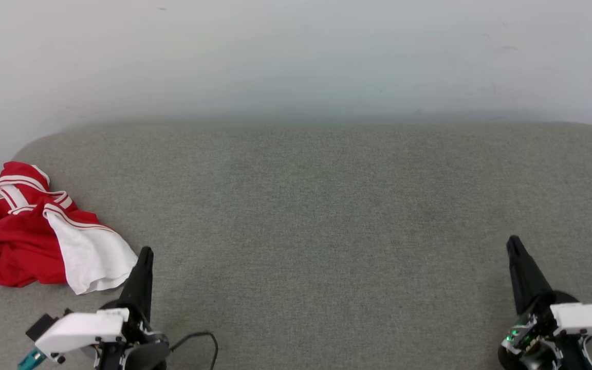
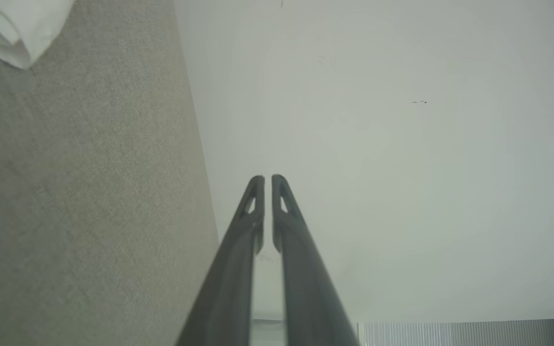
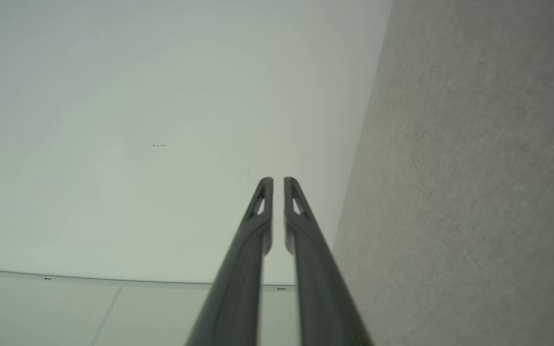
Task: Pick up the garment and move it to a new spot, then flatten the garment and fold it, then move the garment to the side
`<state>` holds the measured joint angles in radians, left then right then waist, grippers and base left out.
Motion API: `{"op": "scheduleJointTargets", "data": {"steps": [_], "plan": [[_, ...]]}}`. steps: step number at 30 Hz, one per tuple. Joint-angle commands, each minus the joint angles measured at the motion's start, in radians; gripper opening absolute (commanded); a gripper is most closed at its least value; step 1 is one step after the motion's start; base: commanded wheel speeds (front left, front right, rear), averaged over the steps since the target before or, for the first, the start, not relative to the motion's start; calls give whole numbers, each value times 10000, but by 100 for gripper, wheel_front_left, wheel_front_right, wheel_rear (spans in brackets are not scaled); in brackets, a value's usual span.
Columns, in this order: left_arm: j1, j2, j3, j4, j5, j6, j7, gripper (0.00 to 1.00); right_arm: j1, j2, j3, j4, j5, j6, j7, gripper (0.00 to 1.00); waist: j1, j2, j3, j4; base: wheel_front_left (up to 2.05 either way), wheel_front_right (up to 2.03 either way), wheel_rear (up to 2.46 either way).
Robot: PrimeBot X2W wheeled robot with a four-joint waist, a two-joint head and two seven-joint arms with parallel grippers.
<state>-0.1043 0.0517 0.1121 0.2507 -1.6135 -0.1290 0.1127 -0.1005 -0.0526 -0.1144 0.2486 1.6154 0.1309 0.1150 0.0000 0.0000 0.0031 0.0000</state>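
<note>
1 garment (image 1: 23,241), red with a white sleeve and striped trim, lies crumpled at the left edge of the grey fabric-topped desk (image 1: 327,205). Its white sleeve ends just beside the left pincer (image 1: 145,253), which sits near the front-left corner. The right pincer (image 1: 513,242) sits near the front-right corner, well apart from it. Both pincers have their 2 dark fingers drawn together, a thin slit between, clamped on nothing.

No readable text, label, brand, number or sign showing anywhere, the garment (image 1: 18,246) lying crumpled, its upturned folds displaying only plain red and white cloth with stripes, nothing legible appearing on it
</note>
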Motion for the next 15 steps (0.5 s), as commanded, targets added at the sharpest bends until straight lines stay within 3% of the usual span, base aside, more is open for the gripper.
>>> {"op": "scheduleJointTargets", "data": {"steps": [1,10,15], "plan": [[84,-12,-17,112,6,2,-20,100,93,4,11,113,-7,0,-10,100,0,0,1,0,0,0,0],[331,-21,-79,128,280,0,-369,100,281,7,234,178,-314,0,-361,100,0,0,12,-17,0,0,0],[400,-20,169,223,1039,-3,-702,100,291,8,259,250,-909,0,-697,100,0,0,18,-42,0,0,0]]}}
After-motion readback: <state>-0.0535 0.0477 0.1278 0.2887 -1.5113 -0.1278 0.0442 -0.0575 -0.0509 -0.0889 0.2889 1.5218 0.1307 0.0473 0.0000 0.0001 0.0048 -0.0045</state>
